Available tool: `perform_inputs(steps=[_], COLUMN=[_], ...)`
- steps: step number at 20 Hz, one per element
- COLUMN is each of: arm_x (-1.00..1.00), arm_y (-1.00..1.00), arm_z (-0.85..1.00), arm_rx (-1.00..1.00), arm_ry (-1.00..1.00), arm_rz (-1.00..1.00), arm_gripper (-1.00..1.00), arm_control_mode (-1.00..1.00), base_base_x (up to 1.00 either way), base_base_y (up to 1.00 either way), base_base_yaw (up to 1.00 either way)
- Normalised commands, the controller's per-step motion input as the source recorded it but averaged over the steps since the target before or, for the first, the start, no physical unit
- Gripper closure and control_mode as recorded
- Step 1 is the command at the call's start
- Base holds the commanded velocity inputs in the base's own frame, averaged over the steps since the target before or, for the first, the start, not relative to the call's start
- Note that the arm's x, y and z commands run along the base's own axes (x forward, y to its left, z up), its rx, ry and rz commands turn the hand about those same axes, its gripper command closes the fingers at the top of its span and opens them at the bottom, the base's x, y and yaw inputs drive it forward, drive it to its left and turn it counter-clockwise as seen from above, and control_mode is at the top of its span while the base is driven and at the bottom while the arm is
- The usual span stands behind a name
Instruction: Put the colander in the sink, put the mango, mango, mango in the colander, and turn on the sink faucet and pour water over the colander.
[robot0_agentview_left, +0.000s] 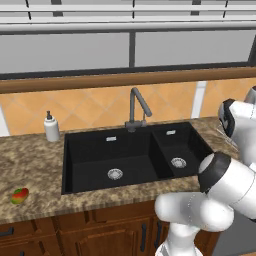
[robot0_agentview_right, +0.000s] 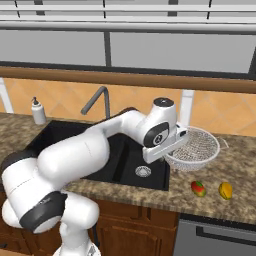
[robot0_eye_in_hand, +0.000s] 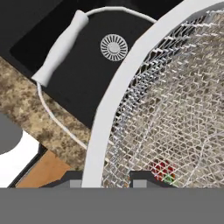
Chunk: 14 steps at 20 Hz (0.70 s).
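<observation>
The gripper is pinched on the rim of the colander, one fingertip inside the bowl and one outside. The colander hangs tilted at the right edge of the sink, partly over the counter and partly over the small basin.

Handling: judged light and stiff, being thin wire mesh on a solid rim band. The rim is the firm place to hold; the mesh would likely dent. A one-sided rim hold lets the bowl swing, so slow travel is advised. Side handle is an alternative hold.

Contents: the colander is empty; the red patch seen through its mesh is a mango on the counter beyond. Both sink basins are empty and dry.

Two mangos lie right of the sink, the second beside the first. The third lies left of the sink.
</observation>
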Motion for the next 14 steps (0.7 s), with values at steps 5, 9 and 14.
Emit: perform_inputs(steps=[5,9,14], arm_x=[-0.34,-0.39,-0.46], arm_y=[0.65,0.78,0.71], arm_z=[0.27,0.11,0.01], arm_rx=[-0.05,-0.13,-0.03], arm_ry=[0.00,-0.02,0.00], arm_rz=[0.18,0.22,0.18], arm_gripper=[1.00,1.00,1.00], arm_control_mode=[-1.00,-1.00,-1.00], base_base_x=[0.00,0.00,0.00], base_base_y=[0.00,0.00,0.00], base_base_yaw=[0.00,0.00,0.00])
